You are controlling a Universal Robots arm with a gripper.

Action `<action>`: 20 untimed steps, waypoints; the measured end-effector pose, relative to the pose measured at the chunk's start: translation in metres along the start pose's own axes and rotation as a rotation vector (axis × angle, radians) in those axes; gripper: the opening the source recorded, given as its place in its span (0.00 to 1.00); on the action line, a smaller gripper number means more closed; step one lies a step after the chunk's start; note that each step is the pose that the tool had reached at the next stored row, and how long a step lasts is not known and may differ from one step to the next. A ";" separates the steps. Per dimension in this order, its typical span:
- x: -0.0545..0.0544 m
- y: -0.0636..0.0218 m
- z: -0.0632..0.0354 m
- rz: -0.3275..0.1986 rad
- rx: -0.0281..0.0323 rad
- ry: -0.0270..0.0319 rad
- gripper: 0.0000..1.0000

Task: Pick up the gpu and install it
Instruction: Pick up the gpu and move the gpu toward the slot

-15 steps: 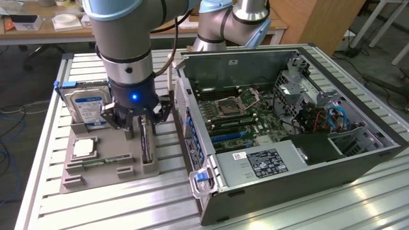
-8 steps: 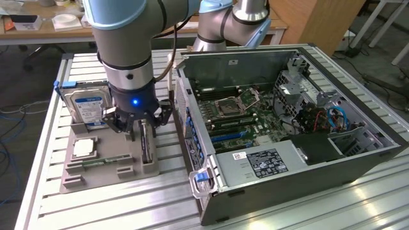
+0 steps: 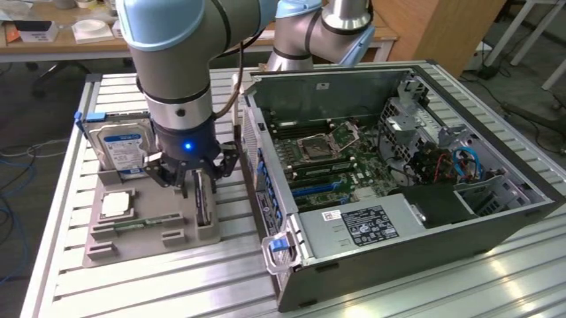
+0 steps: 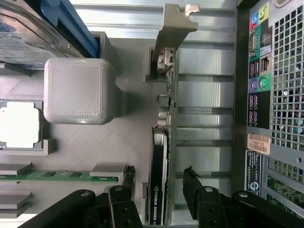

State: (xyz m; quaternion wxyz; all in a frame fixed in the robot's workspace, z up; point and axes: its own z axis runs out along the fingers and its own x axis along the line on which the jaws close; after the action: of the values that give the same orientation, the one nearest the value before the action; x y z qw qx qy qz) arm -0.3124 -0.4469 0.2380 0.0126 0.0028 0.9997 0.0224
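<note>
Slatted metal table, gpu standing on edge, grey tray beneath gpu, gripper spread wide astride gpu, seemingly untouching.

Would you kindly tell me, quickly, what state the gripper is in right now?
Gripper: open, one finger on each side of the upright gpu, not closed on it.

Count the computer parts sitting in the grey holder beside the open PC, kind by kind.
hard drive: 1
processor chip: 1
memory stick: 1
gpu: 1
Total: 4
</note>
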 end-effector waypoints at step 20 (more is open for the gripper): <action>0.000 0.0089 0.0142 0.001 0.0000 0.0001 0.53</action>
State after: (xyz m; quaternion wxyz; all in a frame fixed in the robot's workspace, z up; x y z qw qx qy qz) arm -0.3124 -0.4374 0.2242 0.0126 0.0032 0.9997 0.0224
